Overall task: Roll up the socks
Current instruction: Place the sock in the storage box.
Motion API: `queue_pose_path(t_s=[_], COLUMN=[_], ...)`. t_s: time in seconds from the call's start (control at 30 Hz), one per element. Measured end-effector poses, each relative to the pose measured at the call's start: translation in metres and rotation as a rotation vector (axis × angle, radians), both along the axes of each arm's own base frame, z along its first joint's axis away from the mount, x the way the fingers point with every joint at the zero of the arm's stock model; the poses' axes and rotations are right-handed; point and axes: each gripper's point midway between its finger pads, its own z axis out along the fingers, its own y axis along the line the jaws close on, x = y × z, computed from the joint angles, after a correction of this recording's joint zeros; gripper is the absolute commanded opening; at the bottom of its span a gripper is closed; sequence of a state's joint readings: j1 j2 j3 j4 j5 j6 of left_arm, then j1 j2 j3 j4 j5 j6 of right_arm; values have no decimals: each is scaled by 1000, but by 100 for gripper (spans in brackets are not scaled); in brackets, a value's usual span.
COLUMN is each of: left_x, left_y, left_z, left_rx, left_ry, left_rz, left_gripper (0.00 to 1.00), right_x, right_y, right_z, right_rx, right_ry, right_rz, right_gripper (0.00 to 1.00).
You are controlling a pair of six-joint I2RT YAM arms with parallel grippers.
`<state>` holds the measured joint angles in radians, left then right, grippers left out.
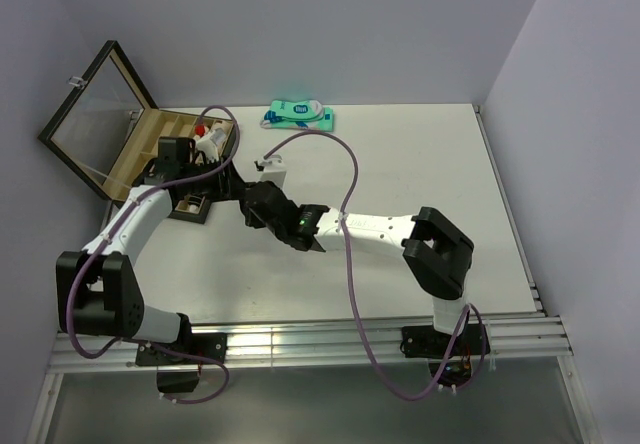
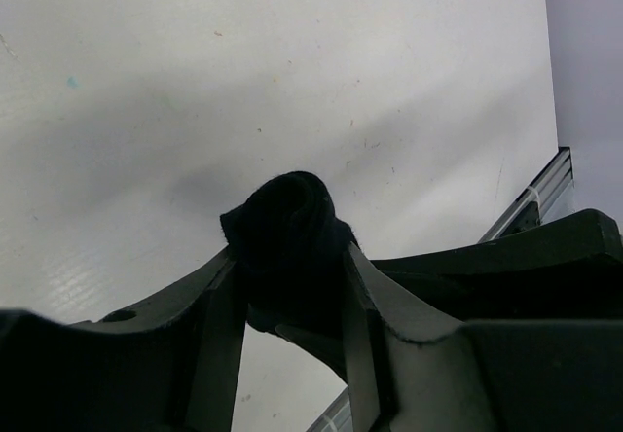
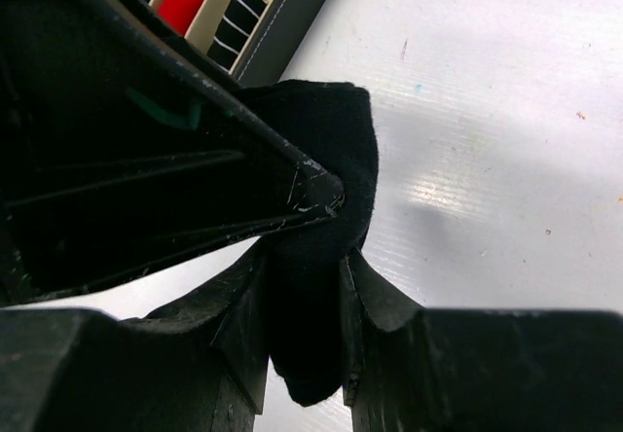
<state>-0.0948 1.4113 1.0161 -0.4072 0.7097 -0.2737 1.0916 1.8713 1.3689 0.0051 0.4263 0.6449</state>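
- Left fingers, part-spread, clasp the rolled black sock over the counter.
- Right fingers pinch the same sock, crowded against the left; compartment box nearby.

Table: white, matte top, lightly scuffed and speckled, with pale walls at the back and right side. Metal rails run along the near edge.
Compartment box: dark-framed and wood-lined. It stands on the table's far left corner with its glass lid raised open.
Packaged pair: teal-and-white, lying flat just right of the box's far corner, against the back wall.
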Motion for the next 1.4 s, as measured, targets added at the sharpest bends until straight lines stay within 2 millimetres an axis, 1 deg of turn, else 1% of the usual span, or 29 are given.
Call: queue_pose_path(t_s=[0.03,0.07,0.13,0.17,0.3,0.33,0.37,0.43,0.47,0.53,0.57,0.63,0.67,0.77,0.9,1.03,1.13,1.23,1.33,1.4], left_x=[0,0,1,1,1,1,1,1,1,2,2,2,2,2,5,7,11,13,15,16], left_y=[0,-1,-2,-2,-3,-3,-3,-3,-3,-3,-3,-2,-2,-1,3,6,7,8,8,9], left_z=[-1,-1,0,0,2,2,2,2,2,2,2,3,4,7,11,16,19,21,22,23], left_rx=[-3,-6,-13,-15,-19,-19,-17,-16,-15,-14,-13,-9,-7,3,25,40,49,53,58,63], left_ry=[5,9,13,14,11,11,11,9,9,8,7,2,-2,-20,-54,-87,-114,-129,-139,-146], left_rz=[0,-1,-4,-4,-7,-7,-7,-7,-7,-6,-5,-3,-2,2,18,26,31,35,37,37], left_gripper=[40,34,26,17,0,0,0,0,0,0,0,0,0,0,0,0,0,0,0,0], right_x=[0,0,0,0,0,0,-1,-1,-1,-1,-1,-1,0,-1,-5,-11,-16,-21,-25,-27], right_y=[0,0,0,0,0,0,0,0,0,0,0,0,0,0,1,0,-7,-15,-22,-30], right_z=[0,0,0,0,0,0,0,0,0,0,0,0,0,2,11,23,29,32,39,42], right_rx=[-2,-4,-8,-10,-14,-15,-17,-18,-19,-19,-19,-20,-20,-17,-2,17,27,29,42,48], right_ry=[-1,-2,-5,-7,-11,-11,-12,-12,-13,-13,-13,-15,-16,-21,-30,-42,-46,-47,-52,-56], right_rz=[2,3,7,9,14,15,16,16,15,14,14,11,10,7,14,17,17,19,15,6], right_gripper=[0,0,0,0,0,1,4,8,14,21,26,31,37,48,54,57,59,59,60,60])
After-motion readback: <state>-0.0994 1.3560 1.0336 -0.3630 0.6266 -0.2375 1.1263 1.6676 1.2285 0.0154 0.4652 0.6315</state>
